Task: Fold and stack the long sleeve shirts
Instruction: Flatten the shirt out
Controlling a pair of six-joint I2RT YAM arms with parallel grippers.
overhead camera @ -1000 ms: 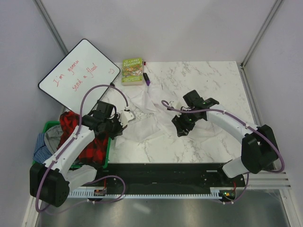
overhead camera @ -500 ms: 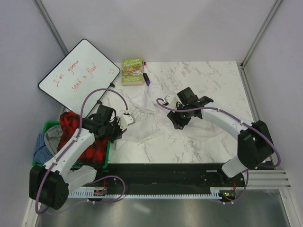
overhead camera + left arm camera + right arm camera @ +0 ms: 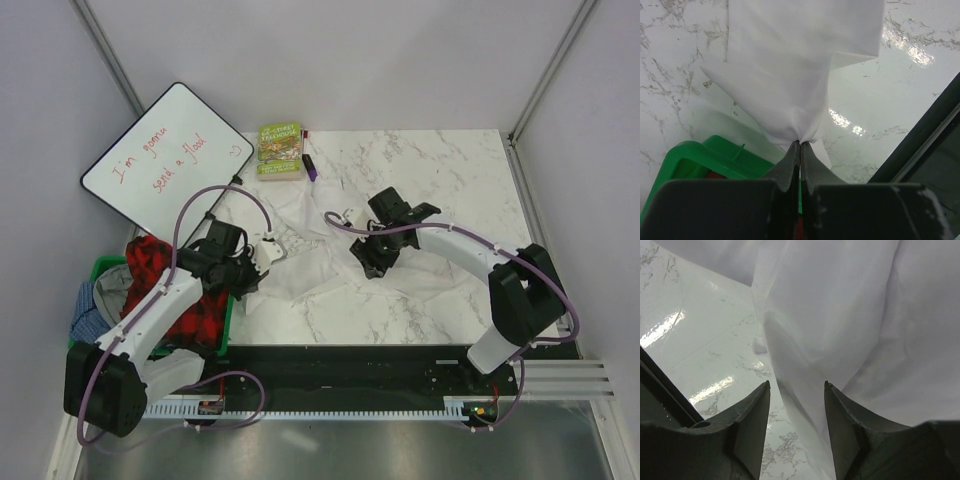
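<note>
shirt: the white shirt [image 3: 318, 262] is lying rumpled and spread out on the marble table [image 3: 455, 185], mid-left, between the two arms; not folded at all, so I'd say we're at the straightening-out stage
left gripper: the left gripper [image 3: 800, 146] has its fingers pressed together on a small bunched pinch of the shirt's near-left edge; the cloth fans out away from the tips
right gripper: the right gripper [image 3: 796, 386] has its fingers apart, pointing down over the right half of the shirt; a soft ridge of cloth sits beyond the gap, nothing clamped; can't tell if the tips touch the fabric
nearby stuff: green bin [image 3: 100, 268] at the left table edge with red plaid cloth [image 3: 150, 262] in it, right under the left gripper; green book [image 3: 279, 149] and purple marker [image 3: 309, 167] just beside the shirt's far edge; whiteboard [image 3: 165, 160] leaning far-left
worry 1: that left pinch is tiny; a hard tug and I'd bet the cloth slides out
worry 2: the held edge hangs right by the bin rim; pulling further left could snag or drop it in
worry 3: the right fingers may close on just the top layer of that ridge, so the shirt bunches instead of flattening
worry 4: dragging the shirt could knock the marker or book
</note>
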